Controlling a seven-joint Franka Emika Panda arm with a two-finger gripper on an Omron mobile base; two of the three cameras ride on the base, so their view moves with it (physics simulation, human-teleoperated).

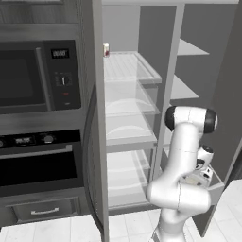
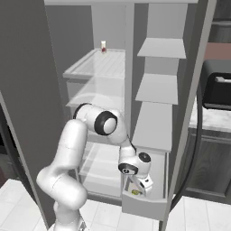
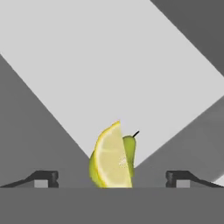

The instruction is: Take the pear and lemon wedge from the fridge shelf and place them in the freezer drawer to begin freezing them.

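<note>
Claw [image 3: 112, 178] spread wide, its two dark fingertips [image 3: 43, 178] well apart at either side of the hand view, clamped on nothing. Between them, apart from both tips, the lemon wedge [image 3: 112, 161] standing on edge with its pale cut face toward the camera, and just behind it, touching or overlapping it, the pear [image 3: 129, 149] with a thin dark stem poking up at its right. Both lying on the light-grey floor of the freezer drawer [image 2: 143, 208], close to where the floor meets a darker wall, toward one corner of the drawer. From the right base view, the drawer pulled out at the bottom of the open fridge, below the plain grey shelves [image 2: 158, 90], with the hand reaching down inside it and a small yellow speck [image 2: 135, 192] showing just under the hand near the drawer's front wall; too small there to tell wedge from pear. From the left base view, the white arm [image 1: 184, 156] bent down over the same drawer, the hand mostly hidden behind the forearm. Higher up, the fridge shelf [image 1: 130, 66], white and ribbed, carrying a small white jar with a red label [image 1: 106, 50] at its back left corner. Left of the fridge, a microwave [image 1: 33, 78] above an oven [image 1: 38, 165].
</note>
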